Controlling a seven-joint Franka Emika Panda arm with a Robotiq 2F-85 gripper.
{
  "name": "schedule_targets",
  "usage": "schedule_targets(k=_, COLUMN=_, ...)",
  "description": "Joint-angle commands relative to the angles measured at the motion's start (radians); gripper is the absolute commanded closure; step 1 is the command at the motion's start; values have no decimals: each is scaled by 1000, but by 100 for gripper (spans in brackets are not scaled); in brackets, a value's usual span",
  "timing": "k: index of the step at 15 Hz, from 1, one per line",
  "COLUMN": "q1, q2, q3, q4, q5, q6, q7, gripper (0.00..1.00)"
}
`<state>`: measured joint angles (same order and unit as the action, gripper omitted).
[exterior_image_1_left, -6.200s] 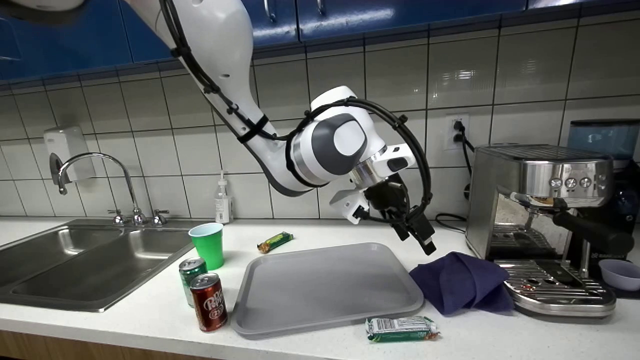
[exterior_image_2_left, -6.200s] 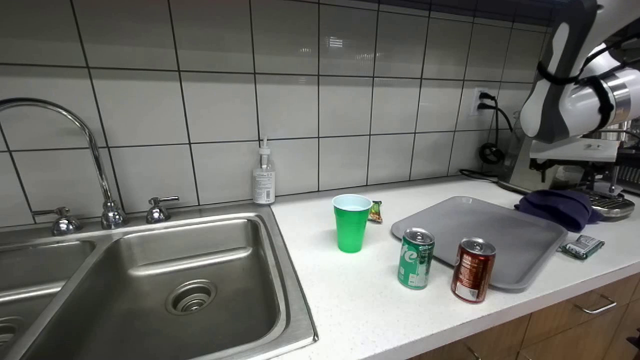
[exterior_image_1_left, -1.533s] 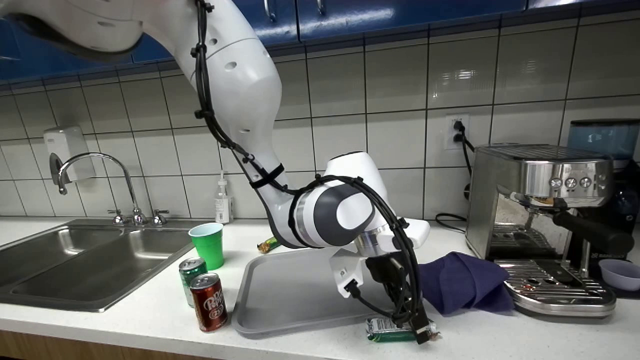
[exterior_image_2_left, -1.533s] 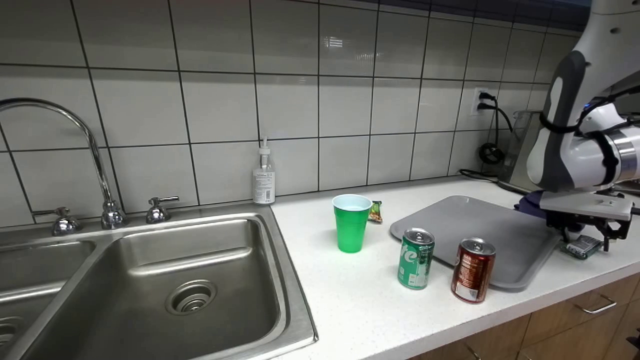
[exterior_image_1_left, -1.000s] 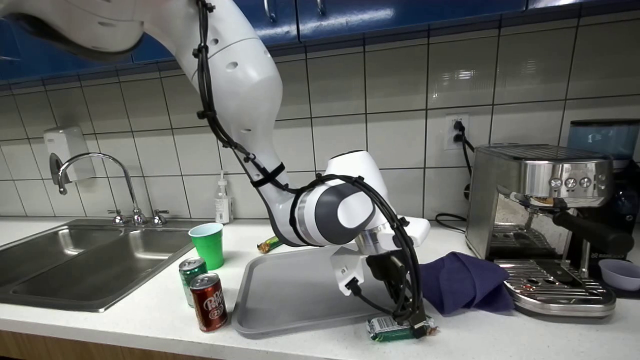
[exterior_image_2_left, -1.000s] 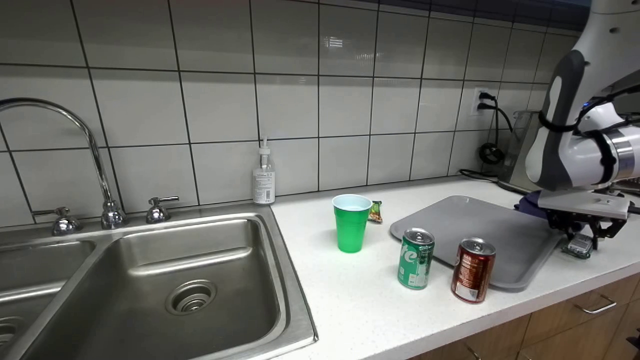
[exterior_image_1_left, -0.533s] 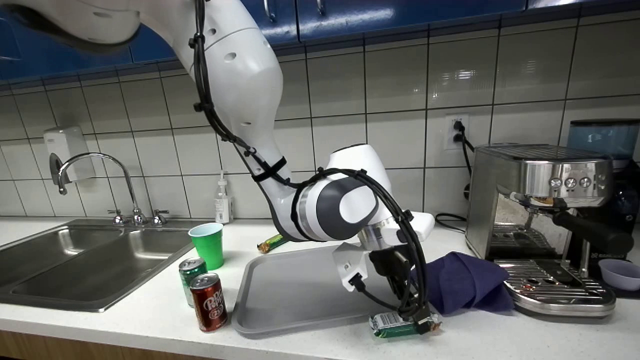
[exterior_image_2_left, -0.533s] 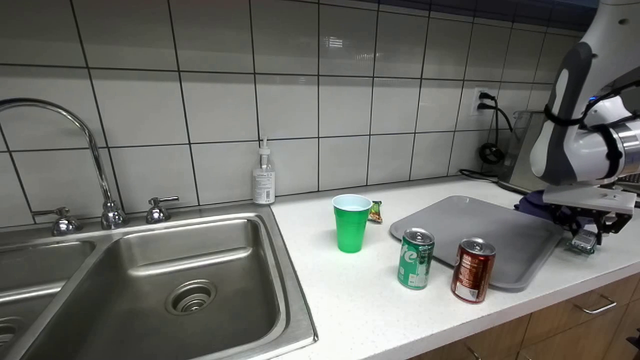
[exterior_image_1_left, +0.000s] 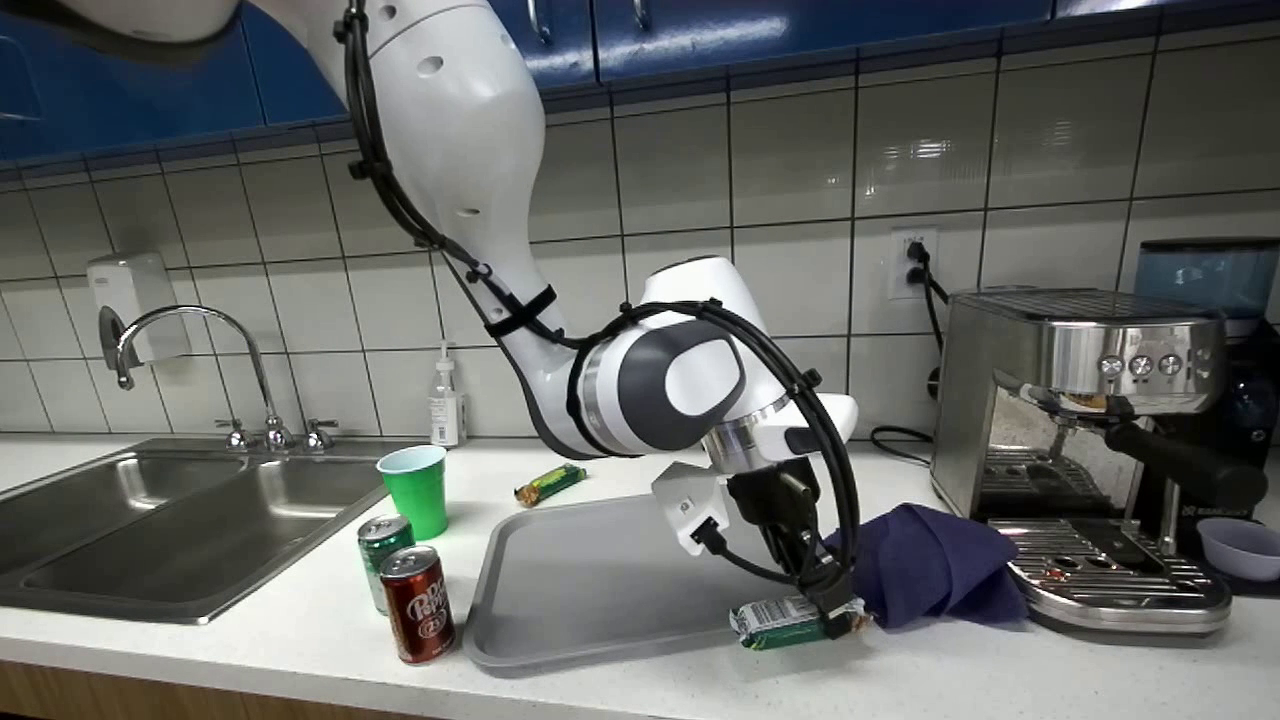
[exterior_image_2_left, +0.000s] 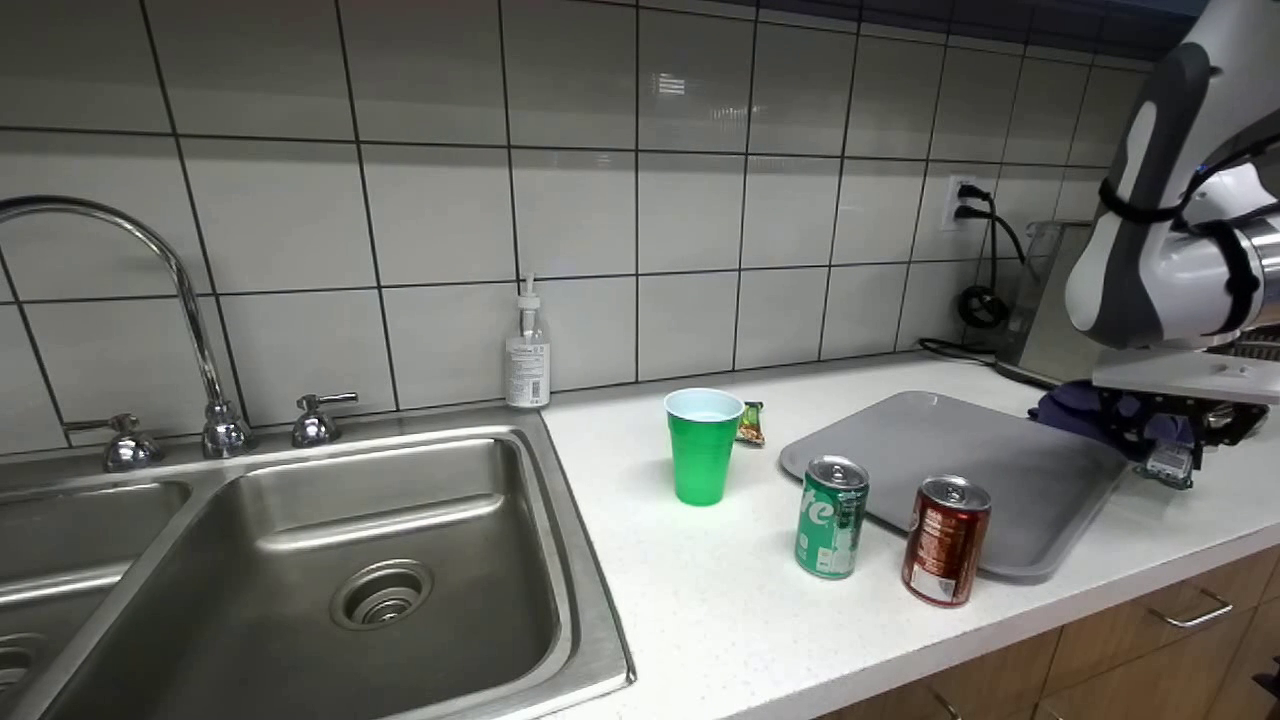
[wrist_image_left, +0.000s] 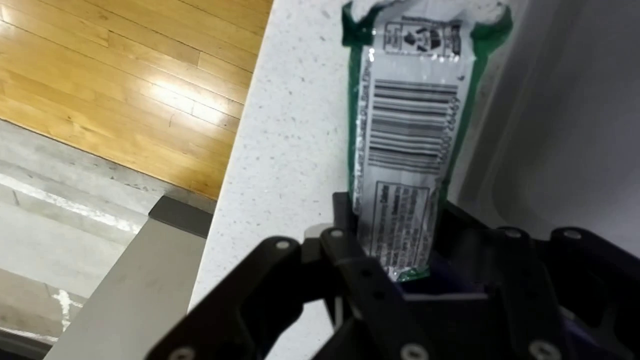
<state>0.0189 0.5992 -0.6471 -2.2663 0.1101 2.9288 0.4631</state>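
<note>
The jaws are clamped on one end of a slim, oblong snack packet (wrist_image_left: 411, 135) of glossy green and white film. Most of its length sticks out from between them, white back showing, green bands along both long sides, and the free end flaring into crinkled green corners. A black barcode sits on the white, with a small boxed emblem near the free end and a block of fine print by the jaws. The packet appears held just above the white speckled tabletop (exterior_image_1_left: 960, 670). Beside the jaws lies a grey rectangular tray (exterior_image_1_left: 600, 590) with rounded corners; close by them too is a crumpled dark-purple cloth (exterior_image_1_left: 935, 565). Well apart from the jaws, beyond the tray, stand a dark-red metal can (exterior_image_1_left: 420, 605) and a green metal can (exterior_image_2_left: 830, 520).
</note>
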Motion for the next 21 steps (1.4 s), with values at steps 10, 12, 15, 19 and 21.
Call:
schedule_targets(k=10, q1=83, q2=-10, q3=11, q4=18, q5=-28, q6=-32, q7=-7, gripper=83)
schedule_targets(k=12, q1=82, q2=6, q3=25, q4=34, q5=-26, q6=-34, q7=-4, gripper=83)
schedule_targets(k=15, q1=82, q2=32, q3=43, q4=60, q5=-25, q6=-37, q7=0, gripper=83)
schedule_targets(k=19, q1=83, q2=66, q3=61, q4=96, q5=-22, q6=-40, q7=4, gripper=83)
schedule_targets(k=21, q1=84, q2=84, q3=65, q4=113, q5=-22, q6=-42, q7=5, gripper=83)
